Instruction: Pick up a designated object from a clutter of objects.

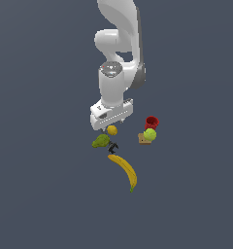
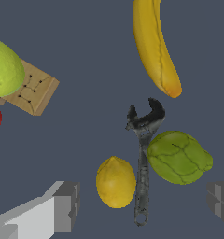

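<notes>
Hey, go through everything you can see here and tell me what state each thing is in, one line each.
gripper: open, holding nothing, fingers apart on either side of the lemon and wrench
lemon: on the surface, not grasped
wrench: lying flat between lemon and pear
pear: lying on its side
banana: lying flat, apart from the rest
green apple: resting against the wooden block
wooden block: lying flat
red cup: beside the apple

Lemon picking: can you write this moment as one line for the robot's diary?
phase: approach | target: lemon | end effector: open, above lemon, not touching | neighbours: wrench, pear
</notes>
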